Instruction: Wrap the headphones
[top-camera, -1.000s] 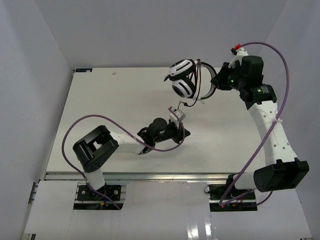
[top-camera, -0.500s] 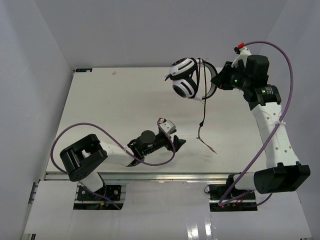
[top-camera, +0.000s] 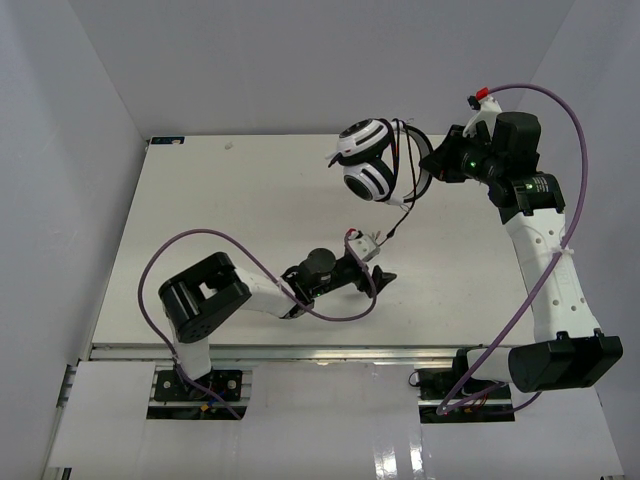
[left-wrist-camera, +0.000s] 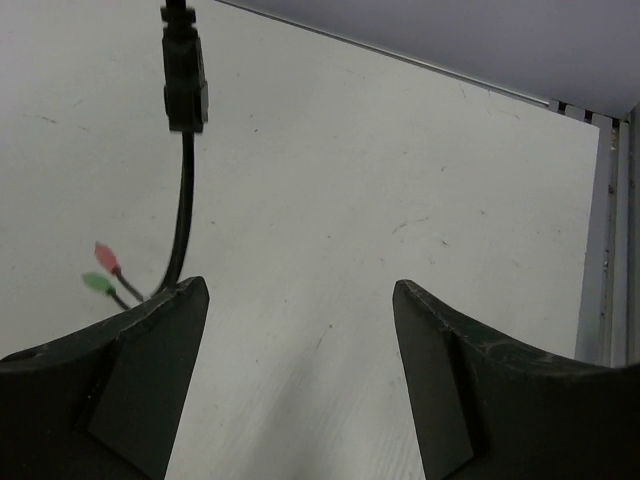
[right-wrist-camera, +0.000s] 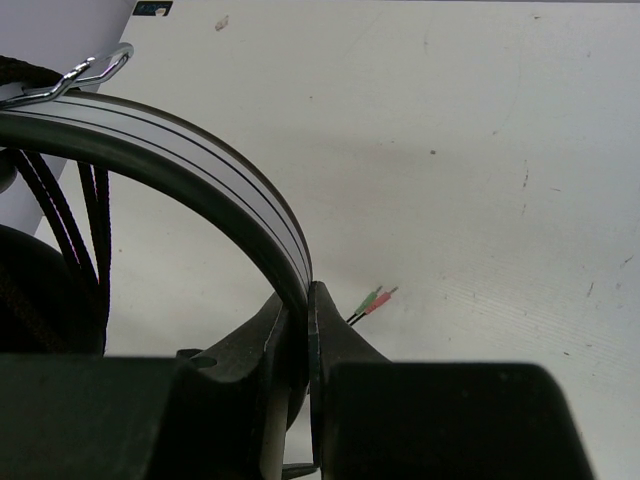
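- Headphones (top-camera: 368, 165) are up in the air over the far right part of the table (top-camera: 200, 220), not resting on anything, with the cable (left-wrist-camera: 185, 190) dangling down off them.
- Left gripper (left-wrist-camera: 298, 292) sits low over the table, just below and in front of the headphones. Its fingers are spread wide with nothing but bare table in the gap.
- The cable comes down right at the tip of that gripper's left finger, on the outer edge rather than in the gap. I can't tell if it's actually touching. The red and green plugs poke out just beside the same finger.
- The cups (top-camera: 366, 180) hang to the left of the headband (right-wrist-camera: 200, 170). Some dark strands by the band look like cable loops already around it, but I can't tell how snug they are.
- Right gripper (right-wrist-camera: 303, 300) has its fingers pinched tight on the headband, holding the whole thing up.
- What could go wrong, my guess:
  - If the left fingers close where they are, they grab air, because the cable is off to one side.
  - That right-hand pinch is on a thin, curved band. A hard tug on the cable could twist it or pull it out.
  - Too little tension and any loops could slide off.
  - Those plugs could snag on a finger.
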